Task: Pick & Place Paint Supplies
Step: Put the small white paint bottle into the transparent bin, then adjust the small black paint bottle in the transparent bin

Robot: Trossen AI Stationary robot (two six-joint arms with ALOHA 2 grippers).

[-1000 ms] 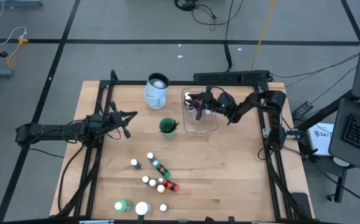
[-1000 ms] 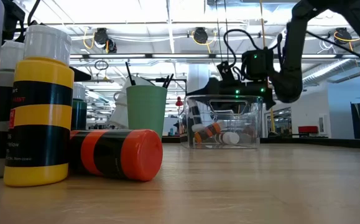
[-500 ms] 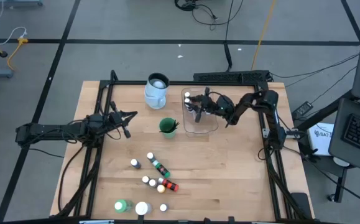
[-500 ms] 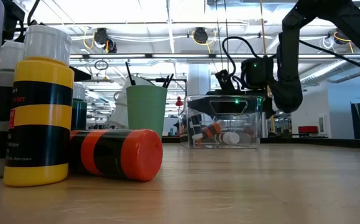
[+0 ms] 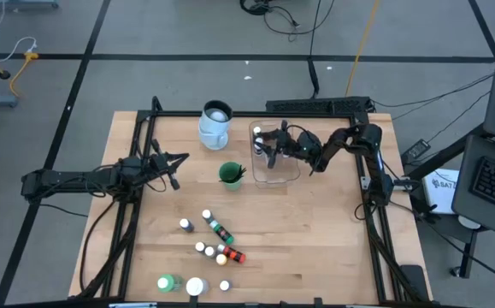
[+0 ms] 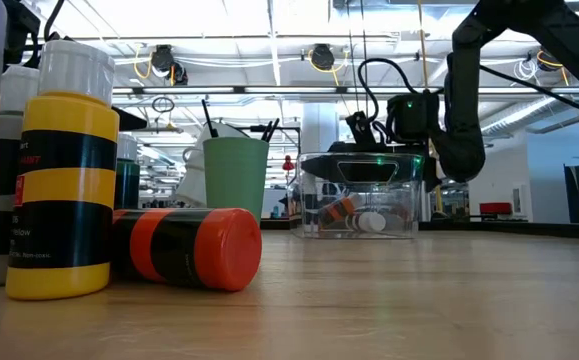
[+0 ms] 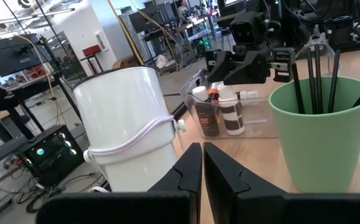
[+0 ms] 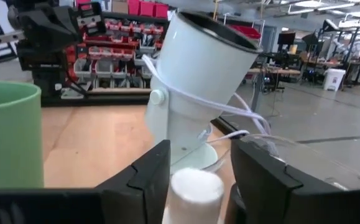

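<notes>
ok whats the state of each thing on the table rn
right gripper: open, white bottle cap between the fingers, over the tub
left gripper: shut, empty
tub: upright, bottles inside
green cup: upright, holds brushes
jug: upright
orange bottle: on its side

Wooden table [image 5: 315, 231], black-framed. At the back stood a pale jug [image 5: 215, 122]; just right of it a clear plastic tub [image 5: 274, 162] with small bottles inside; near both, a green cup [image 5: 230, 174] with brushes. Mid-table lay a loose cluster of small white-capped paint bottles [image 5: 215, 239], one orange bottle [image 6: 184, 248] on its side. Near the front edge: a green bottle [image 5: 167, 282] and white jar [image 5: 196, 287].
</notes>
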